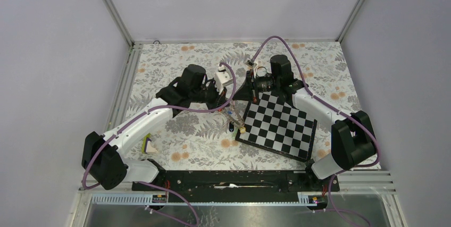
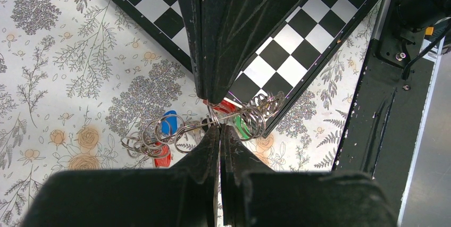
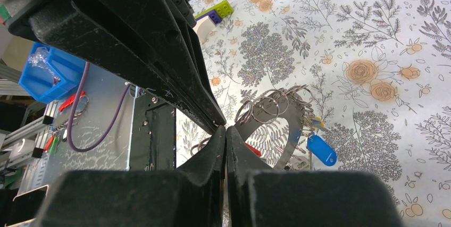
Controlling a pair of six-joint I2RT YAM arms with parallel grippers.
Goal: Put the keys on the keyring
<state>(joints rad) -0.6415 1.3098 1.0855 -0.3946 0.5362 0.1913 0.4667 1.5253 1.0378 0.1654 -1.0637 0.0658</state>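
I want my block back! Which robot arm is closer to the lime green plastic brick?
Left. The left arm passes right beside the lime green plastic brick; the right arm stands beyond the black-and-white chessboard.

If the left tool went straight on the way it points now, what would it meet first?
The left tool is shut on the bunch of keys; directly beyond, almost tip to tip, stands the right tool, probably the next thing it would meet. Depth is hard to judge.

L arm & R arm reach fwd, angled inward, wrists close together. L gripper jaws pinched tight; R gripper same, tips touching.
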